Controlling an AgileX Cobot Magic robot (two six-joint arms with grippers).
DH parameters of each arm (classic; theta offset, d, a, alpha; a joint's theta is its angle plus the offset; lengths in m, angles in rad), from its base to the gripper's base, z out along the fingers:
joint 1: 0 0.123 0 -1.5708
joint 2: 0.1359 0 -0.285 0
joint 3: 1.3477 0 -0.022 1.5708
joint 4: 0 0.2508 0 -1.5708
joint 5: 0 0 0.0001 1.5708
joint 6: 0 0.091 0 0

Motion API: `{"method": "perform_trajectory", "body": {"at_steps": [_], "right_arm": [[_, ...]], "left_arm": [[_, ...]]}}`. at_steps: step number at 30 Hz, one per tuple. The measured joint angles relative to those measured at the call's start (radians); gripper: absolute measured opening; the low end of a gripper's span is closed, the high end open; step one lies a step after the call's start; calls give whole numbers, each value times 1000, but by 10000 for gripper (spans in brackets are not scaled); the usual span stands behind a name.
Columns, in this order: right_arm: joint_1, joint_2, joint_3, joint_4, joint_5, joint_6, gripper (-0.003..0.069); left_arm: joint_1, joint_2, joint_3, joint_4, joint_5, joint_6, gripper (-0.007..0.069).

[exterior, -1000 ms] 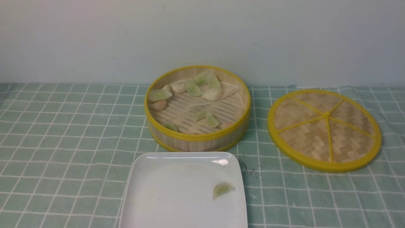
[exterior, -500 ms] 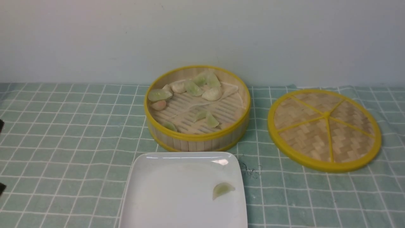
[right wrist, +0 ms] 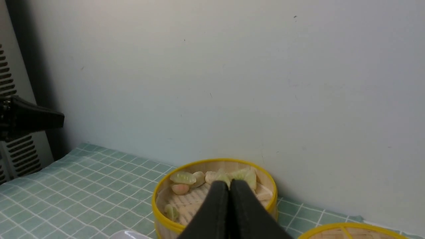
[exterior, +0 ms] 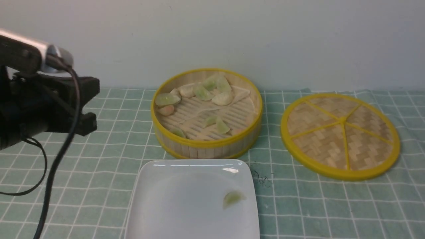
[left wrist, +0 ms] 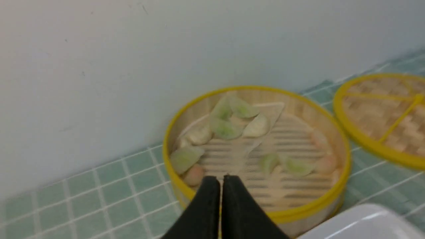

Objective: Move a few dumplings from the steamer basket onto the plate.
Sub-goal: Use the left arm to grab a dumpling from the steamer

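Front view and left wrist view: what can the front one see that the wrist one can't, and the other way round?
Only the front view shows the one dumpling lying on the plate, the whole lid and the left arm. Only the left wrist view shows the left jaws from close up, pressed shut with nothing between them. Both show the steamer basket with its dumplings, the checked cloth, part of the lid and a bit of the plate.
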Motion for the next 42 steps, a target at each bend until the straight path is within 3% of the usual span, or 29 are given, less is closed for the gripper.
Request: {"method": "perform_trajectory", "body": {"at_steps": [1,3,4,6,7,8,10,11,12,15,17,19,20,21,22,26,29,37,42], "right_arm": [[0,0,0,0,0,0,-13],[0,0,0,0,0,0,-13],[0,0,0,0,0,0,-13],[0,0,0,-5,0,0,-13],[0,0,0,-5,0,0,-13],[0,0,0,-8,-1,0,-13],[0,0,0,-8,-1,0,-13],[0,0,0,-8,-1,0,-13],[0,0,0,-8,-1,0,-13],[0,0,0,-6,-1,-1,-13],[0,0,0,-2,-1,-1,-13],[0,0,0,-1,-1,-1,-13],[0,0,0,-1,-1,-1,-13],[0,0,0,-1,-1,-1,-13],[0,0,0,-1,-1,-1,-13],[0,0,0,-1,-1,0,-13],[0,0,0,3,-1,4,-13],[0,0,0,19,-1,26,-13],[0,0,0,27,4,26,-13]], "left_arm": [[0,2,-1,1,8,15,-6],[0,11,-6,2,107,211,-6],[0,11,-5,1,128,230,-6],[0,11,-13,-2,274,491,-6],[0,11,-12,-2,286,508,-6],[0,12,-14,-12,409,623,-6],[0,13,-18,-85,559,642,-6],[0,13,-19,-98,559,642,-6],[0,15,-31,-219,713,589,-6],[0,14,-49,-579,961,485,-6],[-11,14,-49,-831,1046,551,-6],[-48,15,-49,-1081,1081,727,-6],[-59,15,-49,-1135,1082,775,-6],[-105,17,-56,-1348,1082,953,-6],[-139,23,-68,-1476,1084,1081,-6],[-224,102,-233,-1853,1174,1465,-6],[-230,222,-403,-1955,1249,1591,-6],[-248,532,-732,-2050,1422,1811,-1],[-322,725,-840,-2019,1394,1944,106]]}}
